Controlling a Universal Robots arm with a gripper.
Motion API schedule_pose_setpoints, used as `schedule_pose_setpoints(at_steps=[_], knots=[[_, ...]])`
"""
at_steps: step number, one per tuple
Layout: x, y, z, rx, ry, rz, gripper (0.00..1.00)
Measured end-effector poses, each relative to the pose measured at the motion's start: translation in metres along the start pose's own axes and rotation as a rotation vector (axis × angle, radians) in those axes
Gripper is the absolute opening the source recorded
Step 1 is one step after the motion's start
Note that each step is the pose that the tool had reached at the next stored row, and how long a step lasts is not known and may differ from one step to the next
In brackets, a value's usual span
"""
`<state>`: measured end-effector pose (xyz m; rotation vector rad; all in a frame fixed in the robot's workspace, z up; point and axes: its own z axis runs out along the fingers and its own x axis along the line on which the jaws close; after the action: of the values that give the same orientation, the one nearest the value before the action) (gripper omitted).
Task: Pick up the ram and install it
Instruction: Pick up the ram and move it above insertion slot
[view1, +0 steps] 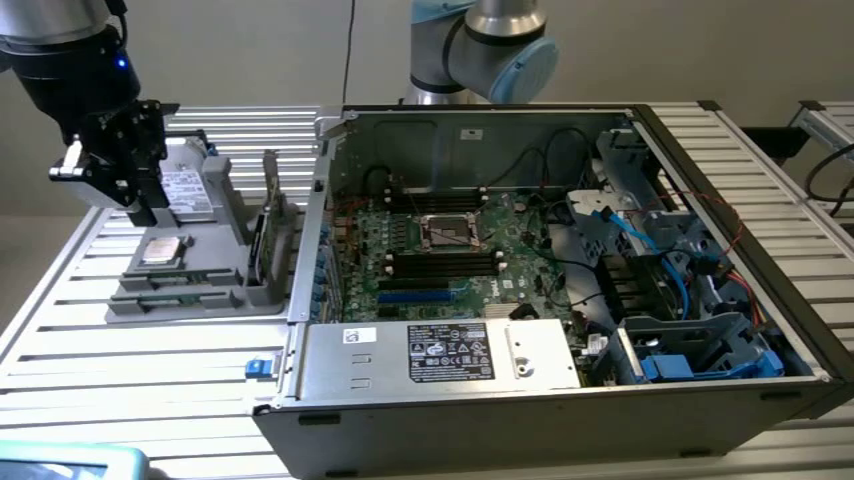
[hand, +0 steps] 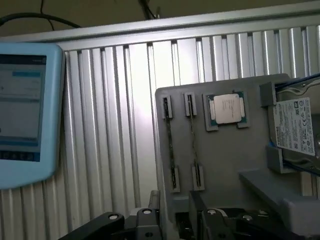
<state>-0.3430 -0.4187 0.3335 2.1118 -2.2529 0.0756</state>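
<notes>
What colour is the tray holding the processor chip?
The tray is grey, clearest in the wrist view.

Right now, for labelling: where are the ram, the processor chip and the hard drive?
ram (hand: 169, 142), wrist view, thin edge.
processor chip (hand: 226, 109), wrist view, silver lid.
hard drive (hand: 296, 125), wrist view, white label.

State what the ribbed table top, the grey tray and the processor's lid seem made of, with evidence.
The table top: likely aluminium, bright ribbed slats catching glare. The tray: probably plastic, matte uniform grey. The processor lid: metal, satin silver sheen.
</notes>
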Motion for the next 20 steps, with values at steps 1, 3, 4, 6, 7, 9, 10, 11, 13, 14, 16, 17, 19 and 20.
schedule_pose_setpoints(at_steps=[1,3,4,6,7,9,10,11,13,14,16,17,19,20], knots=[[0.000,0.0000,0.0000,0.0013,0.0001,-0.019,0.36],[0.000,0.0005,0.0000,0.0022,0.0000,-0.032,0.36],[0.000,0.0004,0.0001,0.0024,0.0001,-0.032,0.36],[0.000,0.0006,0.0013,0.0025,0.0000,-0.033,0.36],[0.000,0.0012,0.0031,0.0028,0.0000,-0.033,0.36],[0.000,0.0032,0.0067,0.0030,0.0001,-0.034,0.36],[0.000,0.0050,0.0085,0.0032,0.0002,-0.034,0.36],[0.000,0.0069,0.0105,0.0037,0.0000,-0.035,0.36],[0.000,0.0109,0.0141,0.0043,0.0000,-0.037,0.36],[0.000,0.0129,0.0158,0.0046,0.0000,-0.038,0.36],[0.000,0.0161,0.0194,0.0054,-0.0002,-0.040,0.36],[0.000,0.0167,0.0212,0.0055,-0.0001,-0.042,0.36],[0.000,0.0174,0.0248,0.0055,0.0000,-0.045,0.36],[0.000,0.0177,0.0267,0.0057,-0.0001,-0.047,0.36]])
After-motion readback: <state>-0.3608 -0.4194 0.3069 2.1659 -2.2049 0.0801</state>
